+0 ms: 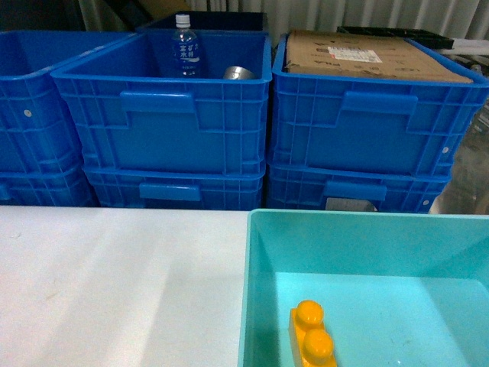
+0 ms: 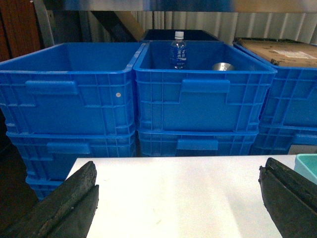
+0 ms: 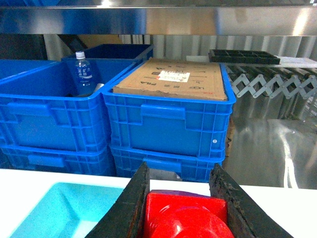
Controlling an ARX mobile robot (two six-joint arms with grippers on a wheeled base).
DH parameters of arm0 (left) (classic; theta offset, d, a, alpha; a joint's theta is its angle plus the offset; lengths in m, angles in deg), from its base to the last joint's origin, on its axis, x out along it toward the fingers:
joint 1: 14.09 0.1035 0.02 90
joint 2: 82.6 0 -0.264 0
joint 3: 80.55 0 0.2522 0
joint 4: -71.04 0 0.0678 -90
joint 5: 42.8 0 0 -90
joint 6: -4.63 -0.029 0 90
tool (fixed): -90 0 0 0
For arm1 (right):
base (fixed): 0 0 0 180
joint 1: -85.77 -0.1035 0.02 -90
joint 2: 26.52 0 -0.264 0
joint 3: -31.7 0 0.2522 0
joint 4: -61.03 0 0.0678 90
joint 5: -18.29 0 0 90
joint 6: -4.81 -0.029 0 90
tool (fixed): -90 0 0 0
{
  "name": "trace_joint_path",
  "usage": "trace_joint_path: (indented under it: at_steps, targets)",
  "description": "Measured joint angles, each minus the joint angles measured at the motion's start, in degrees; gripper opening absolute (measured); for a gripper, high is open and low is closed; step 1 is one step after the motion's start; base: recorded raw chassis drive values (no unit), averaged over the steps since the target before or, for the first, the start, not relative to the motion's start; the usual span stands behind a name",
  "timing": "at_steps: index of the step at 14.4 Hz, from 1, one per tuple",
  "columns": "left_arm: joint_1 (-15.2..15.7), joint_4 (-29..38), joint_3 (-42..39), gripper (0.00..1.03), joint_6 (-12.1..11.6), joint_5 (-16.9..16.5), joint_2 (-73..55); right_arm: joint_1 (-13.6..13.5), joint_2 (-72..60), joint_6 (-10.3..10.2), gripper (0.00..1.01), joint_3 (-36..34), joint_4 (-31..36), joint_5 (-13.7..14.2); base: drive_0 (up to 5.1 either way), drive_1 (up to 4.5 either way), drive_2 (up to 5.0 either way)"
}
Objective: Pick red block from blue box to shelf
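In the right wrist view, the red block [image 3: 185, 215] sits between the two dark fingers of my right gripper [image 3: 180, 173], which is shut on it and holds it above the white table. The blue box [image 3: 44, 208] lies below and to the left of it; in the head view the blue box [image 1: 367, 237] fills the lower right. A shiny steel rail of the shelf [image 3: 158, 20] crosses the top of the right wrist view. My left gripper [image 2: 181, 171] hangs open over bare table with nothing between its fingers. Neither gripper shows in the head view.
A yellow two-stud brick [image 1: 312, 336] lies in the blue box. Stacked dark blue crates [image 1: 164, 122] stand behind the white table [image 1: 114, 283]; one holds a water bottle [image 1: 184, 46], another a cardboard box [image 1: 367, 53].
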Motion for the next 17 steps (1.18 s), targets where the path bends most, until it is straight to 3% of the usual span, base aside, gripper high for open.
trace_joint_path:
  at_steps: [6,17]
  targets:
    - [0.0,0.0,0.0,0.98,0.0,0.0,0.0,0.2,-0.7,0.0,0.28,0.0,0.8,2.0,0.0,0.00,0.0]
    - [0.0,0.0,0.0,0.98,0.0,0.0,0.0,0.2,-0.7,0.0,0.28,0.0,0.8,2.0,0.0,0.00,0.0]
